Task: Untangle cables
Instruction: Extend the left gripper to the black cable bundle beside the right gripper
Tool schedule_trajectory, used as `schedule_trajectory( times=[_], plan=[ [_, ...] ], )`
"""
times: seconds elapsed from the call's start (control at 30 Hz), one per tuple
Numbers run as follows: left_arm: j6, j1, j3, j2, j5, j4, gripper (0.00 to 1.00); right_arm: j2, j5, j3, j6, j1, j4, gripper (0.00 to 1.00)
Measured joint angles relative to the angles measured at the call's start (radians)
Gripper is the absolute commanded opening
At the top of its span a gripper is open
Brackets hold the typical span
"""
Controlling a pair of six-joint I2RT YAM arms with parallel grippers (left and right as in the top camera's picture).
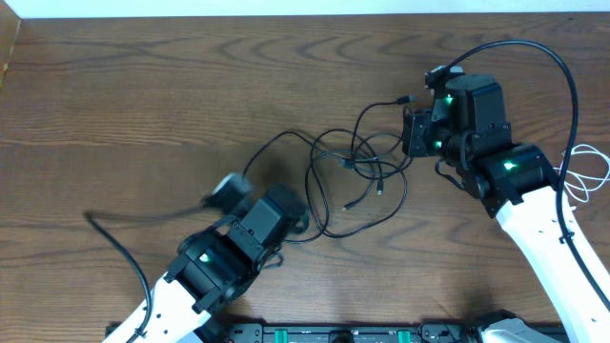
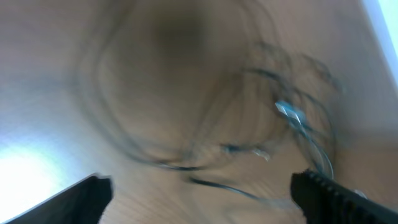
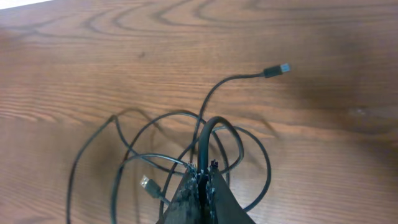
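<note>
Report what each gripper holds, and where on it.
Right gripper is shut on a black cable, pinching a loop partway along its length. Left gripper is open and holds nothing.

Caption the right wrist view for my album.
Right gripper shut on a black cable amid tangled cables on a wooden table.

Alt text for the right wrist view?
Right gripper shut on a black cable, part of a loose tangle on a wooden table. One plug lies free at upper right; a second plug sits left of the gripper.
</note>
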Motion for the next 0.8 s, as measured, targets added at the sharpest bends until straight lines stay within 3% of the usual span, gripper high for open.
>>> schedule_trajectory(
  times=[0.13,0.27,0.33,0.43,0.6,0.7,0.77,0.8],
  plan=[
    [0.296,-0.025,0.001,0.002,0.113,0.175,0.96,-0.001,-0.05,0.0,0.018,0.0,0.021,0.01],
    [0.412,-0.037,0.001,0.044,0.156,0.253,0.86,-0.012,-0.102,0.0,0.027,0.0,0.027,0.01],
    [0.439,-0.037,0.0,0.087,0.164,0.302,0.86,-0.026,-0.119,0.0,0.03,0.0,0.026,0.01],
    [0.403,-0.037,0.0,0.165,0.176,0.378,0.86,-0.06,-0.132,0.0,0.031,0.0,0.018,0.01],
    [0.185,-0.037,-0.001,0.314,0.239,0.523,0.87,-0.142,-0.143,0.0,0.029,0.0,0.003,0.01],
    [0.116,-0.037,-0.002,0.389,0.322,0.657,0.86,-0.19,-0.145,0.0,0.026,0.0,-0.001,0.01],
    [0.077,-0.037,-0.002,0.447,0.379,0.726,0.72,-0.22,-0.146,0.0,0.026,0.0,-0.004,0.01],
    [0.061,-0.037,-0.002,0.475,0.4,0.746,0.7,-0.233,-0.146,0.0,0.026,0.0,-0.005,0.01]
  ],
)
